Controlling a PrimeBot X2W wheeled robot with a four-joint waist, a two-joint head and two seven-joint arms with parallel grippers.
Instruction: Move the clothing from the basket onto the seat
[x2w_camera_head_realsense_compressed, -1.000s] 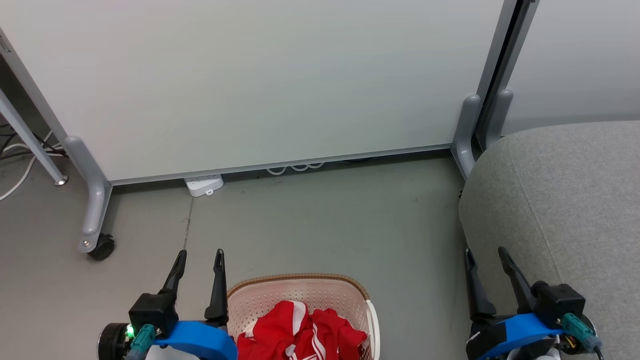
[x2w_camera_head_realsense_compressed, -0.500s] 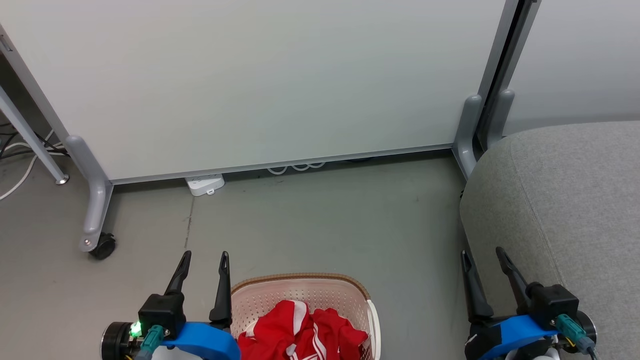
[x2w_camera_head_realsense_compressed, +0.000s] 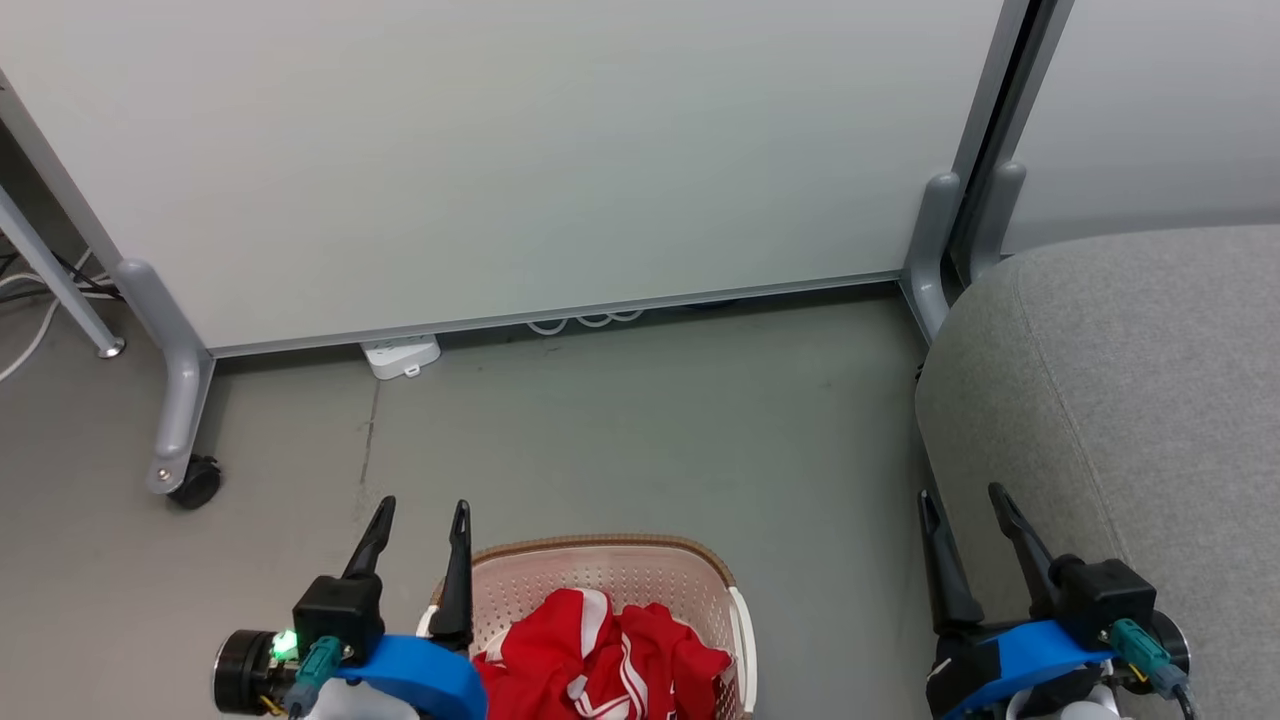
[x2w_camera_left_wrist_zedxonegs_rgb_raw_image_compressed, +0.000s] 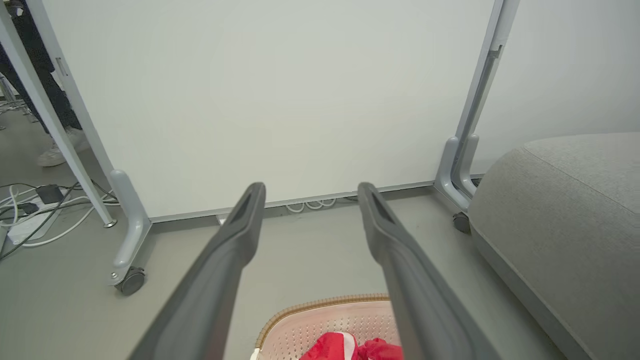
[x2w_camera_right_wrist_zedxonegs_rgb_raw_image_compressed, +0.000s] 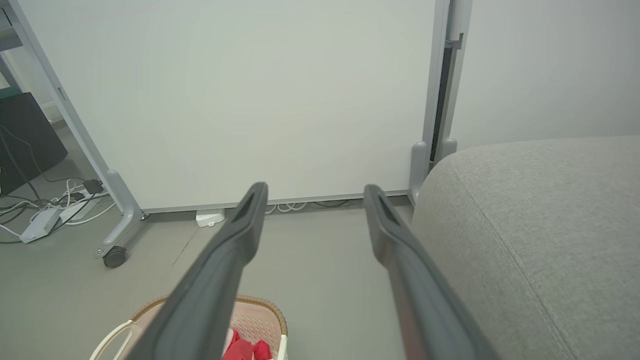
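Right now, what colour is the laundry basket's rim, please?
Cream plastic basket's rim: woven-look brown, clearest in head view.

Office-like workspace: wheeled partition panel (x2w_camera_head_realsense_compressed: 500, 150); floor power strip (x2w_camera_head_realsense_compressed: 400, 356); cables (x2w_camera_head_realsense_compressed: 590, 322).

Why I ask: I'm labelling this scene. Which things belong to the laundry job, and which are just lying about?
Job: clothing, basket, seat.
Lying about: power strip, cables, partition, castor.

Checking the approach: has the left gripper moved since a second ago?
Yes. The left gripper has shifted right against the basket, now overlapping its left rim in the head view.
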